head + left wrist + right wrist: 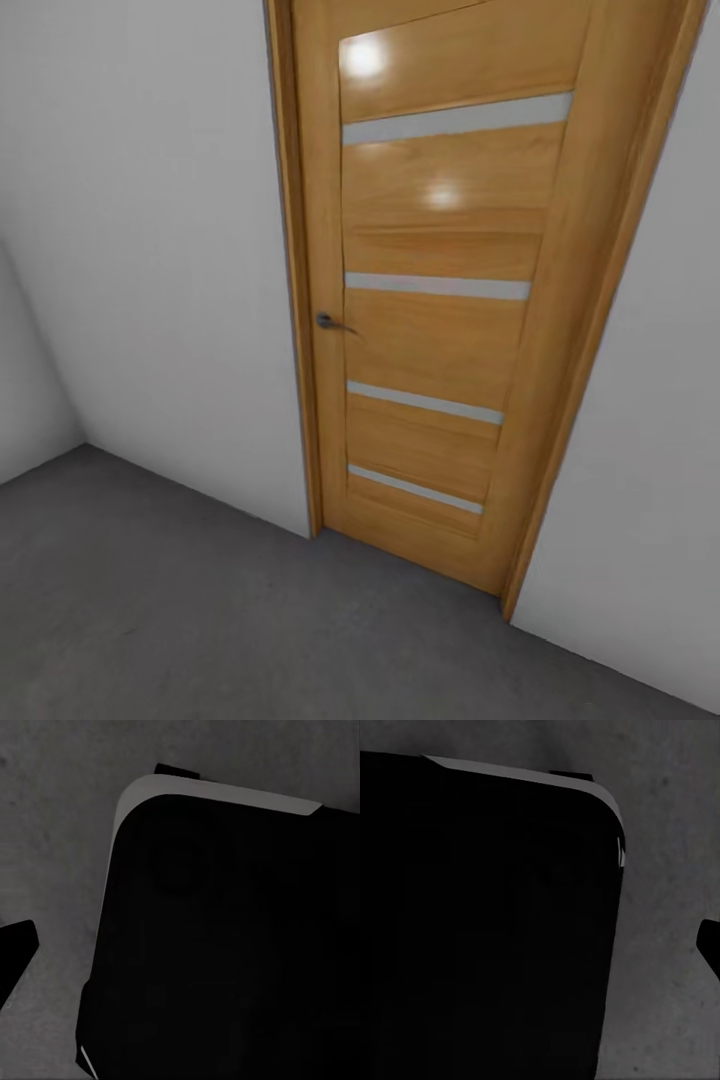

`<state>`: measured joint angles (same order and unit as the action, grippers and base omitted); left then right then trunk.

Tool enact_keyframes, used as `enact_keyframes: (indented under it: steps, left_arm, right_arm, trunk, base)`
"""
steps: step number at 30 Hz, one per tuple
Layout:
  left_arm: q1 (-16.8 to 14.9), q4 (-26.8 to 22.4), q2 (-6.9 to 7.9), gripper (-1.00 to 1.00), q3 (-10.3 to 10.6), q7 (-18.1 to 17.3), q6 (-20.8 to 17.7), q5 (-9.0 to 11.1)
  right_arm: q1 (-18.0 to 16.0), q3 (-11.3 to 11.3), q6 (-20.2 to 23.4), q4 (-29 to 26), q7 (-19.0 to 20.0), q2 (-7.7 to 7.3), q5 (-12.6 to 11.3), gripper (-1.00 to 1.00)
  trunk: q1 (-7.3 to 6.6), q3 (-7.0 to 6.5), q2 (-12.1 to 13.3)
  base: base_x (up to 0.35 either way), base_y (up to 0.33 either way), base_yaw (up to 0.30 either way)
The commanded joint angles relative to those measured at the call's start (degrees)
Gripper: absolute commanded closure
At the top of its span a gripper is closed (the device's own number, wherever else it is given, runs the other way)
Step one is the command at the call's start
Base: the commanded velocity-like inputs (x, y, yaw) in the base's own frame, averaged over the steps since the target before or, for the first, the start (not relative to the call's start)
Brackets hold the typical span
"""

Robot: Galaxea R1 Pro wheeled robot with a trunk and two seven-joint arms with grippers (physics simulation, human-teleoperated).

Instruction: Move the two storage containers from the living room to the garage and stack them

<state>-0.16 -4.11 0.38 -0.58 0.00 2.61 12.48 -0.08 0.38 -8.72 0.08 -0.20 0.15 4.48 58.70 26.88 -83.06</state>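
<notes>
While the head camera looks forward and down, it faces a closed wooden side door (440, 300) set in a plain white-grey wall (150, 250) of the garage. Its panels are warm honey-coloured wood, crossed by four narrow pale horizontal strips, and two bright spots of reflected light sit on the upper part. A small dark metal lever handle (332, 322) sits at the door's left edge, just beside the wooden frame (296, 300). To the right of the frame the same pale wall continues, and at far left a second wall meets the first in a corner. Below them lies the dark grey mottled concrete floor (200, 620), running up to the foot of the door and the walls.

Both wrist cameras point down at that same floor. From the left wrist, a large black rounded body with a pale grey edge (225, 945), apparently part of the robot, covers most of the picture, with concrete (52, 832) beside it and a small black shape (15, 952) at the border. From the right wrist, a like black body with a grey edge (487, 930) shows against the concrete (667, 870), with a dark shape (711, 945) at the border. Whether either gripper is spread or pressed together cannot be told. Where the storage containers are cannot be told either.
</notes>
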Motion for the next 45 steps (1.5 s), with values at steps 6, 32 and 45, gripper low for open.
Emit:
enact_keyframes:
  steps: [6, 32, 45]
  left_arm:
    - [-0.02, -0.02, -0.03, -1.0, -0.03, 0.0, 0.24, 0.27]
    - [-0.02, -0.31, -0.18, -1.0, -0.09, 0.0, 0.37, 0.27]
    - [-0.02, -0.42, -0.21, -1.0, -0.12, 0.0, 0.38, 0.27]
  right_arm:
    - [-0.01, -0.03, -0.16, 0.01, 0.0, -0.02, 0.47, -1.0]
    - [-0.01, 0.1, -0.16, 0.01, 0.0, -0.34, 0.47, -1.0]
    - [-0.01, 0.15, -0.11, 0.01, 0.11, -0.44, 0.53, -1.0]
  trunk:
    - [0.03, 0.04, -0.02]
    - [0.03, 0.04, -0.02]
    - [0.03, 0.04, -0.02]
  base:
    - [0.222, 0.28, -0.234]
    - [0.075, 0.209, -0.175]
    - [0.0, 0.001, -0.001]
